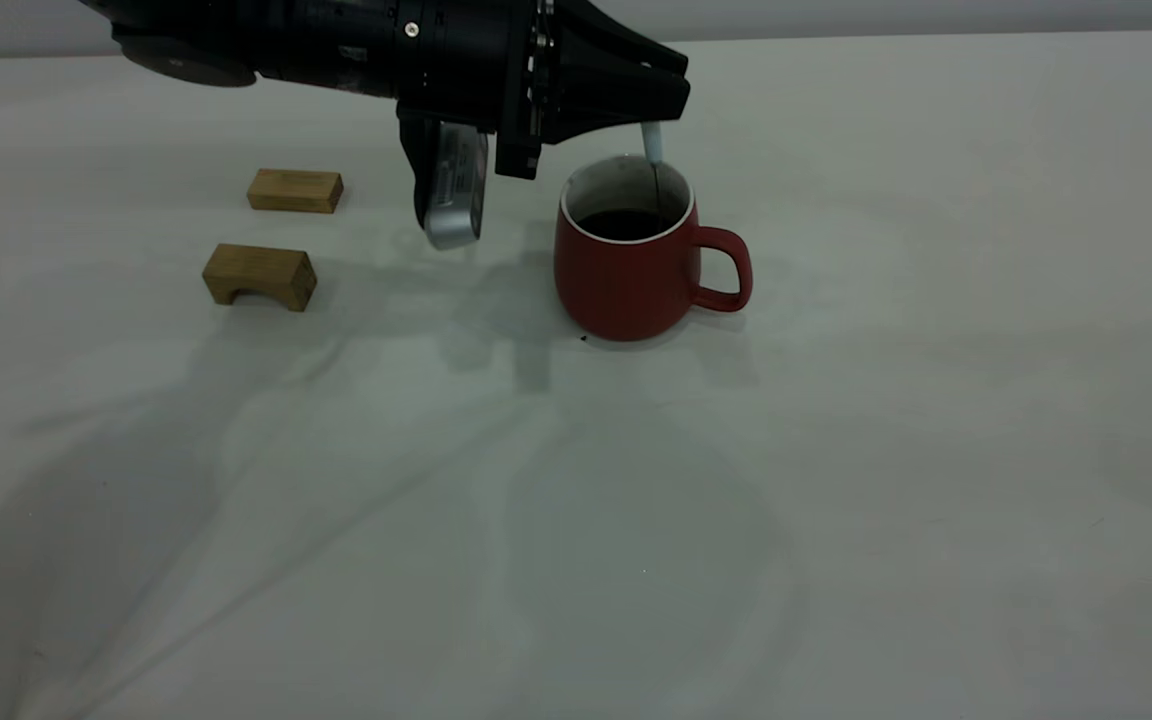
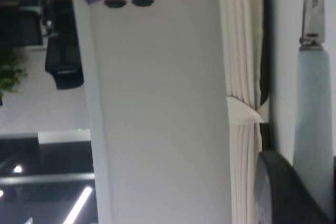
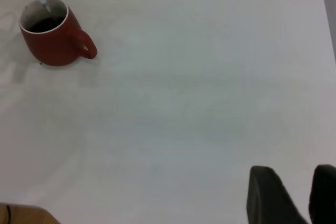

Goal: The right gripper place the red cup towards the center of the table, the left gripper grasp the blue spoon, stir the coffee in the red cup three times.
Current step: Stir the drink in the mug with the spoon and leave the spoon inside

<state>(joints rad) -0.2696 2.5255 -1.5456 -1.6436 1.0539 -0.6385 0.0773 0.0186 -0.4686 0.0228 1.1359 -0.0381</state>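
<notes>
The red cup (image 1: 626, 280) stands on the table (image 1: 836, 450) a little behind its middle, handle pointing right, with dark coffee (image 1: 626, 223) inside. My left gripper (image 1: 671, 100) hovers just above the cup's rim, shut on the blue spoon (image 1: 652, 143). The spoon hangs down and its metal neck dips into the coffee. In the left wrist view the pale handle (image 2: 312, 108) lies against one black finger (image 2: 283, 192). My right gripper (image 3: 302, 192) is out of the exterior view. It hangs open over bare table, far from the cup (image 3: 52, 45).
Two wooden blocks lie left of the cup, a flat one (image 1: 295, 190) farther back and an arched one (image 1: 259, 275) nearer. The left arm's silver-grey box (image 1: 456, 190) hangs between the blocks and the cup.
</notes>
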